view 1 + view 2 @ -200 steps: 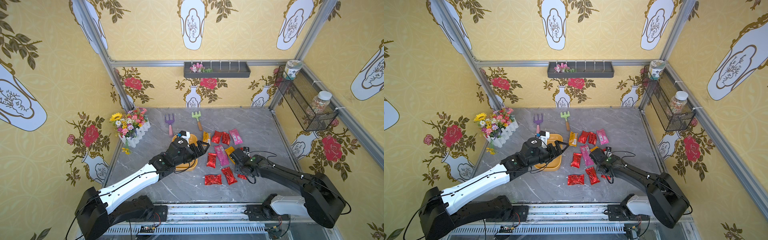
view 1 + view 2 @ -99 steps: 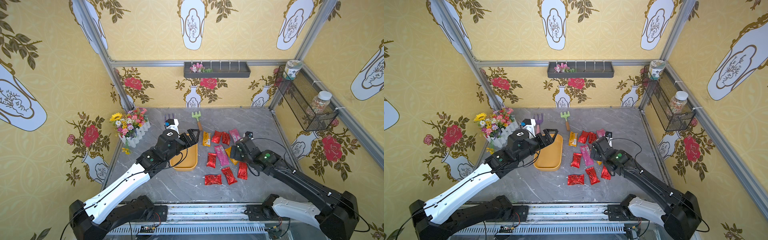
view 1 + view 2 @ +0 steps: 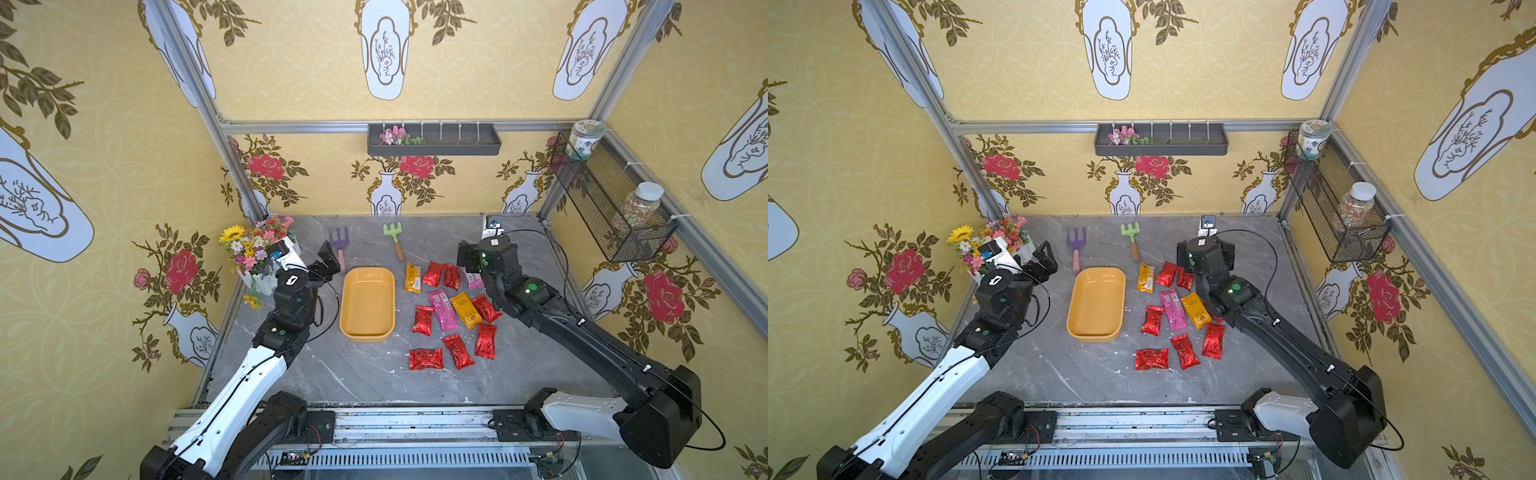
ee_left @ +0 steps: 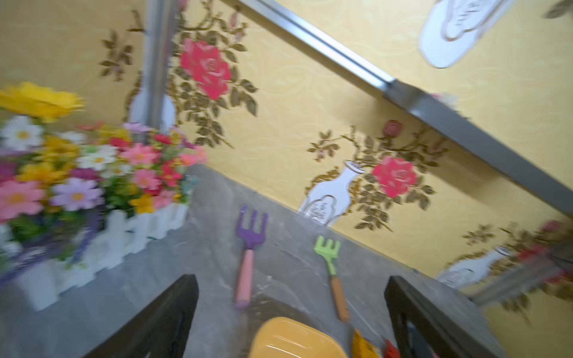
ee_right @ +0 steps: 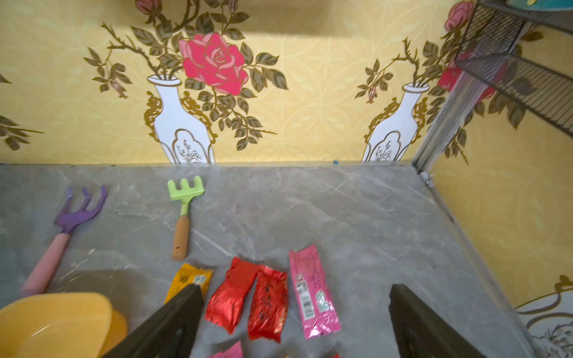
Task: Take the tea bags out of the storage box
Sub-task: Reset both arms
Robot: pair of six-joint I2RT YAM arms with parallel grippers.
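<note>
Tea bags (image 3: 444,309) lie scattered on table (image 3: 332,374), just beside bare yellow box (image 3: 368,305), right arm's side. Left gripper (image 3: 328,261) by flowers (image 3: 253,249): jaws wide, holding nothing. Right gripper (image 5: 294,288) over far bags: jaws wide, holding nothing.

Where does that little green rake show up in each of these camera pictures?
In a top view: green rake on the grey table, behind the storage box.
In a top view: green rake, likewise behind the box.
Left wrist: green rake, blurred, just past the box.
Right wrist: green rake, sharp, handle end near a yellow tea bag.
Shared landmark: the purple fork beside it in all four.
</note>
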